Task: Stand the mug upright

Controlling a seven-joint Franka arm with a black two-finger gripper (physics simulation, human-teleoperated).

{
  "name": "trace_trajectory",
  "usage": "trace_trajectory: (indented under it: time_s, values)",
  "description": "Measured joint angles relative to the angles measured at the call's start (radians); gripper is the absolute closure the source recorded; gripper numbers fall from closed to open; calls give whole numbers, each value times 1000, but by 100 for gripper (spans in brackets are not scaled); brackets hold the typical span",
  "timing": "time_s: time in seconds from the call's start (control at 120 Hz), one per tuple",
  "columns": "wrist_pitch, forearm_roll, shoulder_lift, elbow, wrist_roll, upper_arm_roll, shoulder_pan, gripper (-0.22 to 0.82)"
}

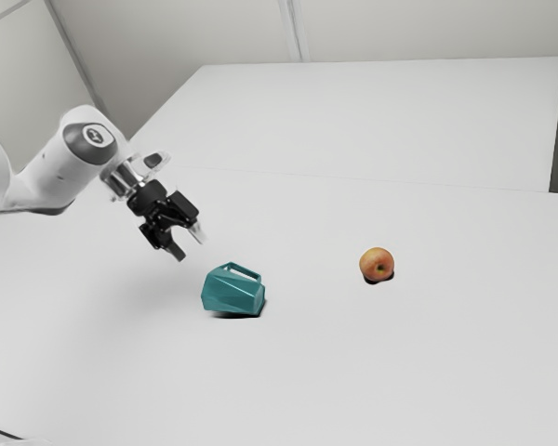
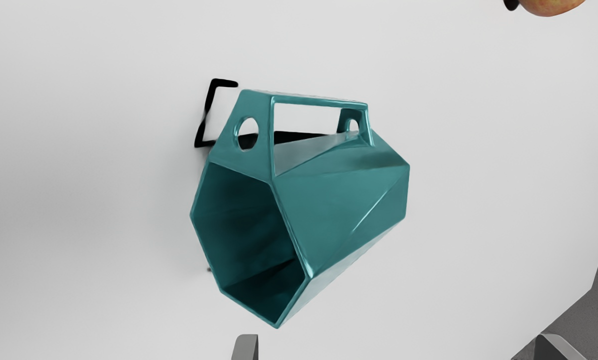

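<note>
The black pincer [image 1: 190,245] stands wide open, its two pale grey fingertips [image 2: 246,347] well apart, with nothing held between them. It hangs in the air, tilted, just beside and above the mug [image 1: 232,295], without touching it. Behind it, the smooth white arm [image 1: 60,172] bears a round emblem [image 1: 96,136] on a grey band, too small to read.

The mug lies on its side on the table [image 1: 400,372], teal and glossy, its body cut into flat, angular facets with crisp edges. Its many-sided mouth [image 2: 249,235] opens toward the pincer's side in the wrist view, and bare teal inner walls darken with depth. The straight-edged handle [image 2: 319,100] is uppermost, with a rounded hole through its end nearest the mouth and another opening at the far end. A hard black shadow [image 2: 211,100] falls beside it.

Farther out, toward the exterior view's right and well apart from the mug, sits a round apple [image 1: 377,263], mottled red and yellow, with a dark hollow. The tabletop is plain, smooth and white
</note>
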Motion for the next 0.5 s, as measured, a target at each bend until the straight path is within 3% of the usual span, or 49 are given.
trace_trajectory:
  time_s: [0.5]
  values:
    - [56, -177, 163, -44, 211, -4, 20, 0]
